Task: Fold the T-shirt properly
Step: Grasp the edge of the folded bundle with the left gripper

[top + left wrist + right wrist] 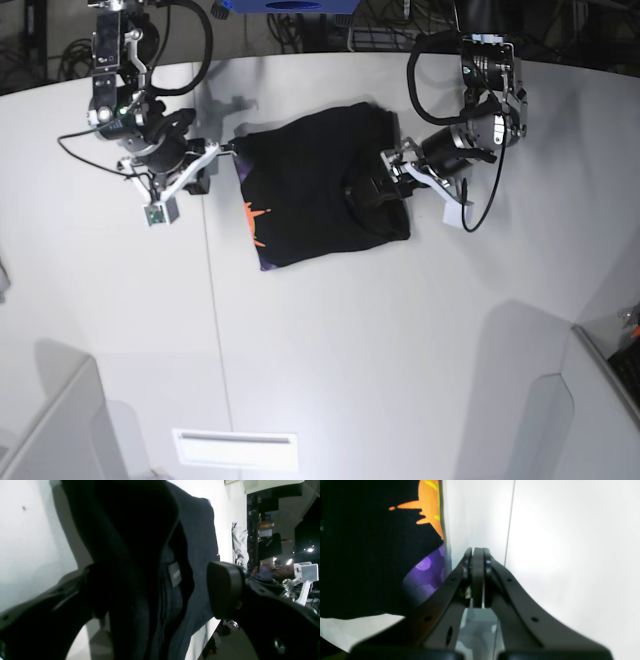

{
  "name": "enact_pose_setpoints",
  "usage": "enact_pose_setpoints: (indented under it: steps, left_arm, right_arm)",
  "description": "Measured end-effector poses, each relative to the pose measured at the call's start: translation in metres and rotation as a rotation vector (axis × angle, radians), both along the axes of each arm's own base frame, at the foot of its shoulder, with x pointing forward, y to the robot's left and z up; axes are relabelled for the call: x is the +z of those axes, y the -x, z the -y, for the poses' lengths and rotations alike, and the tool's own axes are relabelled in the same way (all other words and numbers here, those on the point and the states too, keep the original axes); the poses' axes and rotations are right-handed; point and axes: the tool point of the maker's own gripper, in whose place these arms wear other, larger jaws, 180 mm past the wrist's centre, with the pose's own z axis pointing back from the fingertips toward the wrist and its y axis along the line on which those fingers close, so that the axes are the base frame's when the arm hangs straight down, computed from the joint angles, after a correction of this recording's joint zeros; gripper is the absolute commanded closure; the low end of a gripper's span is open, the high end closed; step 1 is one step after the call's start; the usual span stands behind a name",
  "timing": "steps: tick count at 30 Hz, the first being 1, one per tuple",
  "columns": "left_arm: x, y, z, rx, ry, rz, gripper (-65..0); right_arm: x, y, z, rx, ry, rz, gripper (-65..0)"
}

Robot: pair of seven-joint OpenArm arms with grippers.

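The table (330,350) is white and bare around a half-folded shirt (315,195), lying black with its orange and purple print along the edge nearest the right gripper (226,148). That gripper's fingers are pressed shut on nothing, just beside the cloth. The left gripper (385,178) has its fingers spread wide, with a raised fold and the neck label (174,574) between them. To do this well, I judge the left should close squarely on both layers before lifting, keeping the fold edge straight.

Matt black cloth T-shirt (320,185) lies on a smooth white table (400,340).
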Motion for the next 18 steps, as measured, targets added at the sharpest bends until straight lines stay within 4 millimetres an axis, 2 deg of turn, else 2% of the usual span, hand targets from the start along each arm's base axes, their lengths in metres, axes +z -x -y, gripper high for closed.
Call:
enact_pose_setpoints:
  steps: [2, 3, 9, 14, 17, 18]
  left_arm:
    - [0.0, 0.0, 0.0, -0.001, -0.001, 0.0, -55.0]
    - [0.0, 0.0, 0.0, -0.001, -0.001, 0.0, -52.5]
    - [-0.01, 0.003, -0.002, -0.013, -0.029, -0.031, -29.3]
    - [-0.013, 0.005, -0.002, -0.021, -0.028, -0.045, -14.8]
    - [-0.013, 0.006, -0.001, -0.029, -0.032, -0.047, -0.8]
    - [-0.016, 0.007, -0.001, -0.043, -0.057, -0.047, 0.0]
  right_arm:
    - [0.0, 0.001, 0.0, 0.0, 0.0, -0.002, 0.0]
    - [-0.001, 0.001, 0.0, 0.0, 0.0, -0.002, 0.0]
    - [0.0, 0.001, 0.0, 0.0, -0.001, -0.002, 0.0]
    - [0.0, 0.001, -0.001, -0.001, -0.006, -0.002, 0.0]
    - [0.0, 0.001, -0.001, -0.001, -0.007, -0.001, 0.0]
    - [0.0, 0.001, -0.001, -0.002, -0.006, -0.001, 0.0]
